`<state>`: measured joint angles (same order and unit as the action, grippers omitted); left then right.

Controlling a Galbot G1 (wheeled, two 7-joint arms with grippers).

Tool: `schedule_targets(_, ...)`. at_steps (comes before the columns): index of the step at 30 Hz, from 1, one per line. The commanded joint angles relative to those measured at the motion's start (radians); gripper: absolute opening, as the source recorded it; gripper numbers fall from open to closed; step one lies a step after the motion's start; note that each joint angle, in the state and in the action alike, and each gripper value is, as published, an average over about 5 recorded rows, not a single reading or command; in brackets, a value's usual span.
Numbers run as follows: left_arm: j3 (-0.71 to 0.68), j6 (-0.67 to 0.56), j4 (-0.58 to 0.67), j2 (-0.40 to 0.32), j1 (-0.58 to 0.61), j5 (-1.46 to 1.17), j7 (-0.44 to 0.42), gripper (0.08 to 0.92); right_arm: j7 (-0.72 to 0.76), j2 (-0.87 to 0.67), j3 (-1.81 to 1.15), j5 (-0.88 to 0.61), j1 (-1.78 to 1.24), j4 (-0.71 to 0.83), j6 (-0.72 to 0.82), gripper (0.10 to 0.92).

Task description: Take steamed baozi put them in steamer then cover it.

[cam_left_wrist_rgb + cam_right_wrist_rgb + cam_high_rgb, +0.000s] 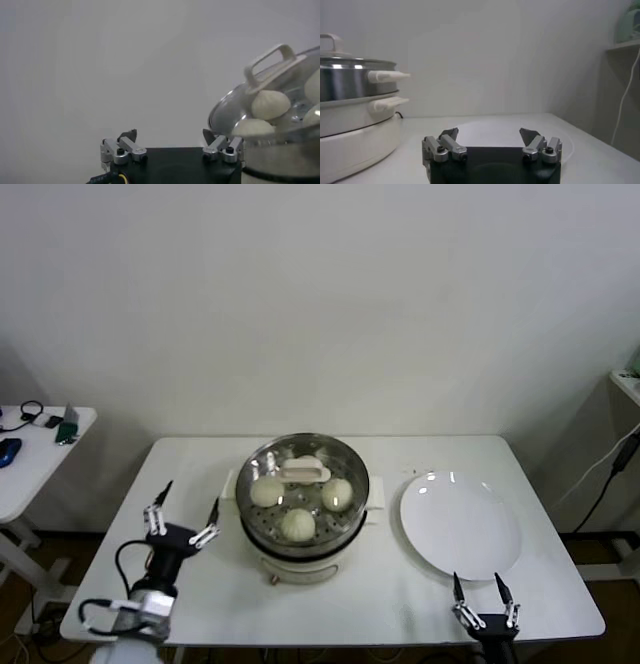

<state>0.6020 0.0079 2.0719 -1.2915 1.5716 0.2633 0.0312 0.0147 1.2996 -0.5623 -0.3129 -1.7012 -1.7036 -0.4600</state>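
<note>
The steel steamer [350, 509] stands on its cream-white cooker base [300, 567] at the table's middle. The glass cover [255, 469] with its cream handle [303, 474] lies on the steamer. Several baozi show through the glass, among them ones at the left [267, 492], right [337, 493] and front [298, 525]. My left gripper [188, 507] is open and empty, left of the steamer. My right gripper [479, 588] is open and empty at the table's front right. The cover [227, 107] and baozi [270, 104] show in the left wrist view; the steamer [350, 82] shows in the right wrist view.
An empty white plate [460, 524] lies right of the steamer, just beyond my right gripper; it also shows in the right wrist view [485, 132]. A side table [30, 454] with small items stands at the far left. A cable [605, 484] hangs at the right.
</note>
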Motion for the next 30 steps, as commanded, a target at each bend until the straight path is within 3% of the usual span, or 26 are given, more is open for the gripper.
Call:
schedule_targets(1, 0.168, -0.380, -0.272, 0.000, 0.130, -0.575, -0.074, 0.823, 0.010, -0.007, -0.011, 0.014, 0.021, -0.013, 0.015, 0.823)
schedule_targets(12, 0.119, -0.432, -0.335, -0.042, 0.149, -0.566, -0.099, 0.823, 0.046, -0.007, -0.009, -0.003, 0.033, -0.014, 0.020, 0.823)
schedule_targets(30, 0.103, -0.415, -0.307, -0.046, 0.136, -0.555, -0.100, 0.823, 0.054, -0.008, -0.002, -0.003, 0.026, -0.012, 0.015, 0.823)
